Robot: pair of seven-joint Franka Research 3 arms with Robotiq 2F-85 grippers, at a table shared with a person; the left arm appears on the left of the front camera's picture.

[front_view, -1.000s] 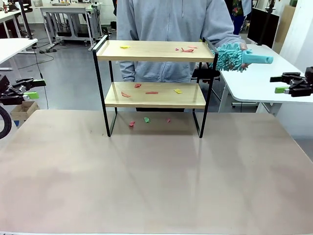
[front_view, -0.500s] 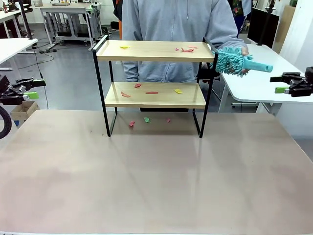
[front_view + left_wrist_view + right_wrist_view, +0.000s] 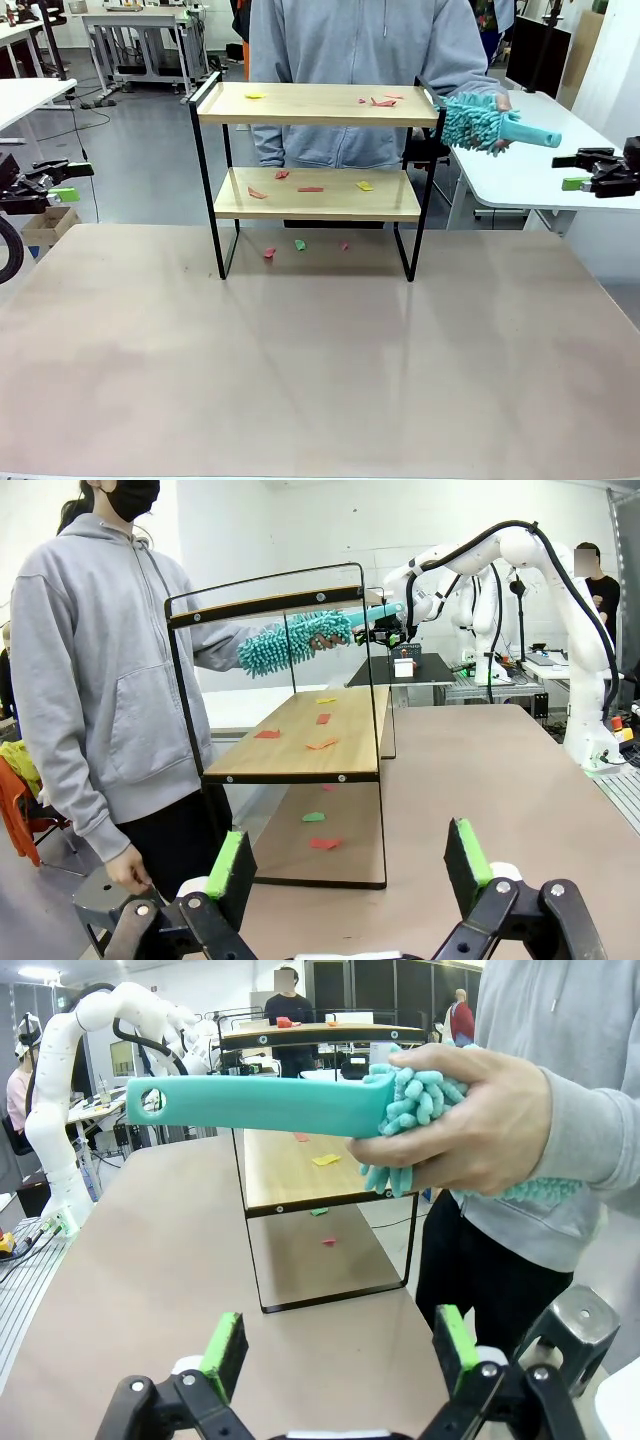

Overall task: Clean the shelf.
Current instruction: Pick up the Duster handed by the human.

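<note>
The shelf (image 3: 310, 103) stands littered at the table's (image 3: 320, 350) far edge. Left gripper (image 3: 68, 181) and right gripper (image 3: 335, 1345) gape wide, empty. The right should close squarely mid-handle on the offered duster (image 3: 260, 1105), which is seemingly within reach.

A wide beige table (image 3: 320, 350) takes up the foreground. Past it lies a smooth grey floor (image 3: 140, 160). A white table (image 3: 25, 95) stands at the left and a second white table (image 3: 520, 175) at the right, with a workbench (image 3: 140, 17) farther back. A cardboard box (image 3: 45, 225) sits on the floor at the left. The wall (image 3: 330, 520) is white.
</note>
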